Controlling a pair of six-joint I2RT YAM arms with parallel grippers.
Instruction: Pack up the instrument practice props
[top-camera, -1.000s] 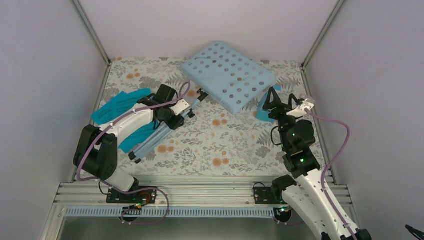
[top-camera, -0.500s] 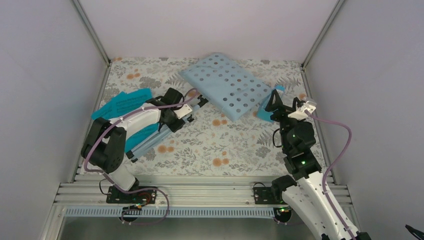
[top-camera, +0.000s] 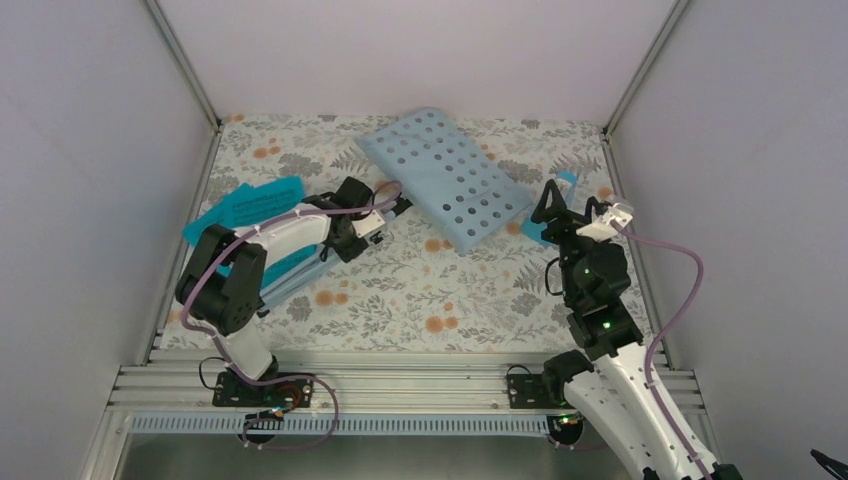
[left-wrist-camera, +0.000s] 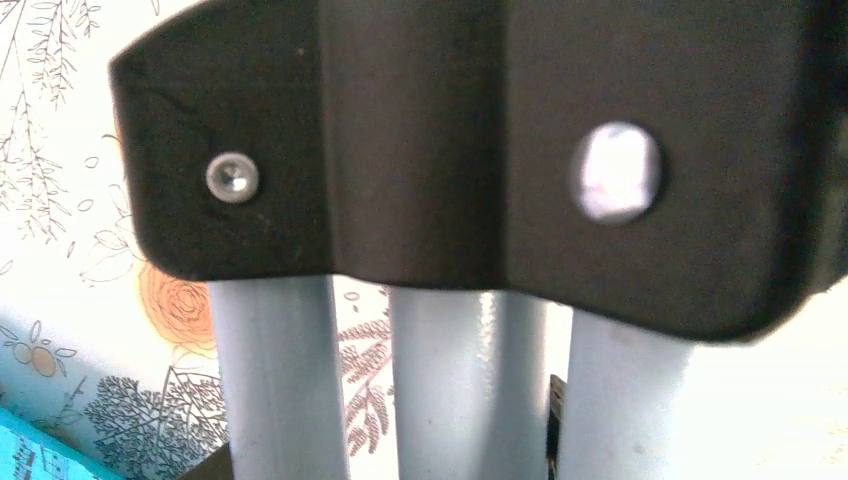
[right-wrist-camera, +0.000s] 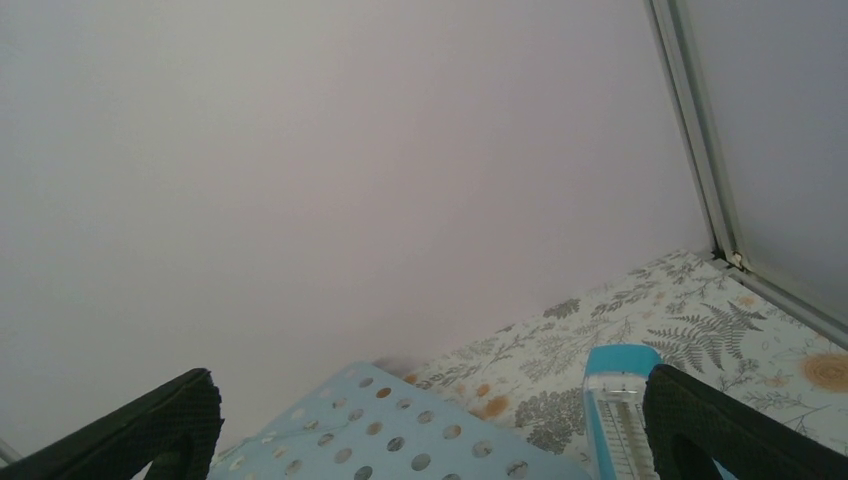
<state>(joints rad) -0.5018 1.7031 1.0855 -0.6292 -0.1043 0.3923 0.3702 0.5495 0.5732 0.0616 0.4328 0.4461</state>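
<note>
**Pale blue music stand (top-camera: 445, 175), with a perforated desk and thin legs, being pinched by the left arm**

Top external view: the music stand's perforated rectangular desk is lying face-up toward the back of the floral-patterned table cloth (top-camera: 430, 290). Its thin legs, folded together, are running away from the middle of the desk's lower-left edge. The left gripper (top-camera: 368, 226) is sitting on that bundle just beside the desk, with its jaws clamping around the tubes. Turquoise sheet-music pages (top-camera: 250, 205) are lying well apart from the desk, to its left, beyond the left arm. A small blue pyramid-shaped metronome (top-camera: 566, 180) is standing just beside the desk's right corner. It is mostly hidden by the right gripper (top-camera: 567, 205).

Left wrist view: a black plastic collar (left-wrist-camera: 420, 150) with a silver screw (left-wrist-camera: 232, 177) is filling the upper part. Three pale grey-blue tubes (left-wrist-camera: 460, 390) are coming out of it side by side. A turquoise page corner is showing in the bottom left corner.

Right wrist view: the right gripper's two black fingers (right-wrist-camera: 150, 425) are standing spread wide and holding nothing. A corner of the desk is showing low between them. The metronome, whitish face toward the camera, is standing right of the desk, just inside the right-hand finger. Whether it is touching that finger I cannot tell.
</note>
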